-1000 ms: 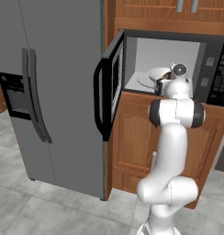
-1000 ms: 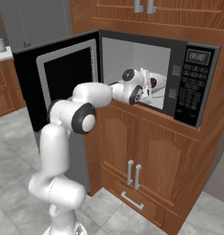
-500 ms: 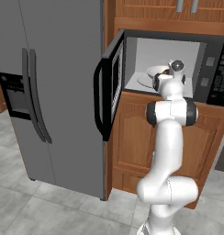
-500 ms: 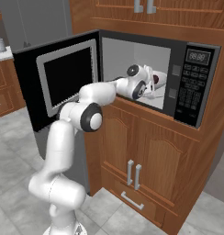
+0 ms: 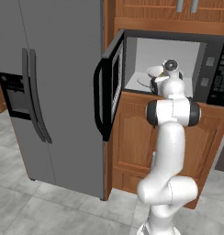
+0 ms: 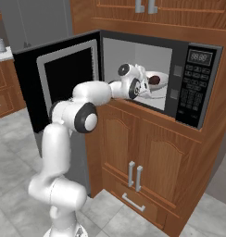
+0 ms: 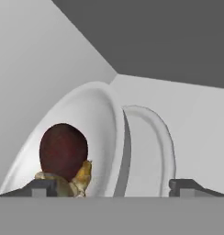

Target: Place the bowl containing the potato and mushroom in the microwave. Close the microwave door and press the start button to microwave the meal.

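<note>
white bowl [image 7: 93,133] with mushroom [image 7: 63,150] and potato [image 7: 76,176] sits inside the microwave [image 6: 179,65]; gripper [image 7: 113,186] fingers spread wide, holding nothing

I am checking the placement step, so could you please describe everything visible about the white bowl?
The bowl is shallow, wide, glossy white, plate-like. It sits inside the microwave on the glass turntable, its rim tilted in the hand view. A dark reddish-brown potato and a yellowish mushroom lie in it, touching. The fingers stand spread on either side, not gripping it.
</note>
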